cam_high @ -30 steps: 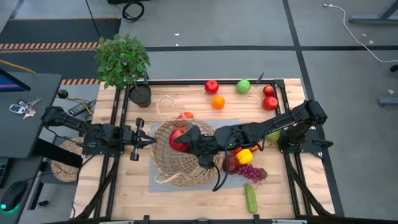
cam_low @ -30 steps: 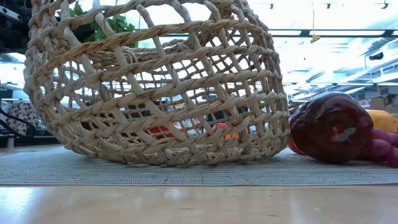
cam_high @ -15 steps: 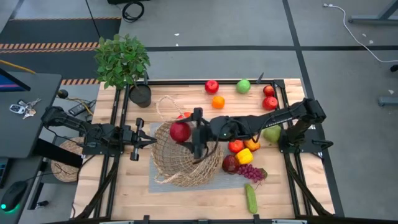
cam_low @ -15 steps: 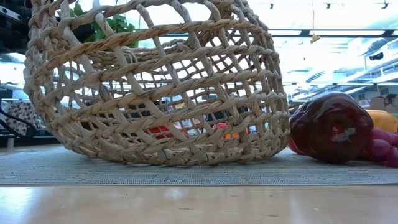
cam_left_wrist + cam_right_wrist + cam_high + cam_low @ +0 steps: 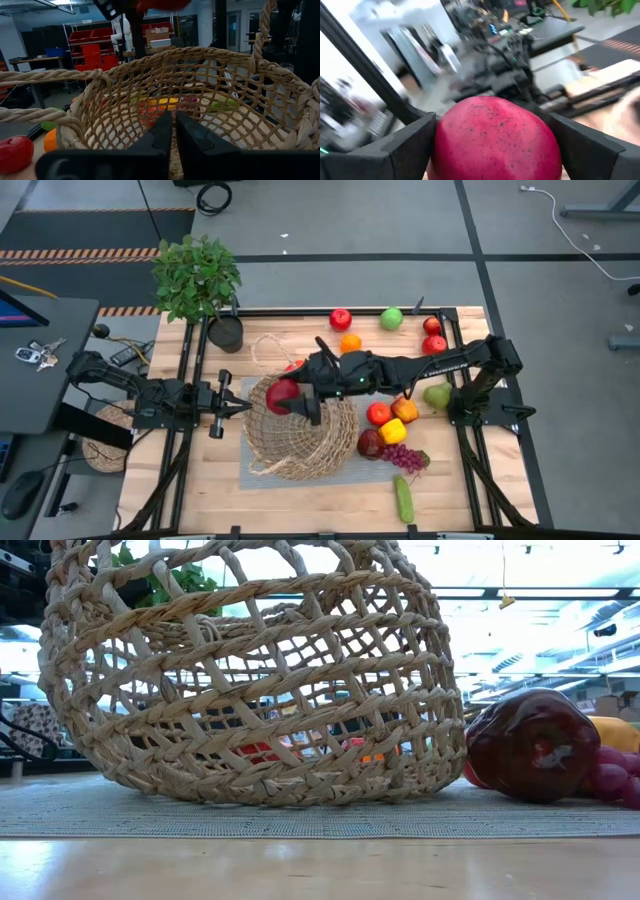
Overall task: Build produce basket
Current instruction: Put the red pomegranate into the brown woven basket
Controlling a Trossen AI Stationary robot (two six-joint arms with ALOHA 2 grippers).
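We read the task as barely begun. Our right gripper (image 5: pixel 297 400) pinches a red apple (image 5: pixel 283 395) between its fingers and hangs over the open wicker basket (image 5: pixel 300 442), which stands on a grey mat (image 5: pixel 372 470) at mid-table; the right wrist view shows the apple filling the gap between the two dark fingers. Our left gripper (image 5: pixel 243 409) sits just beside the basket's rim with its fingers pressed together on nothing we can see.

Inside the basket we cannot make out any fruit for certain. Left on the table are another red apple (image 5: pixel 340 319), a green apple (image 5: pixel 391 319), an orange (image 5: pixel 350 343), two more red apples (image 5: pixel 433 343), a pear (image 5: pixel 437 395), purple grapes (image 5: pixel 403 457) and a cucumber (image 5: pixel 403 499). Almost all loading remains.
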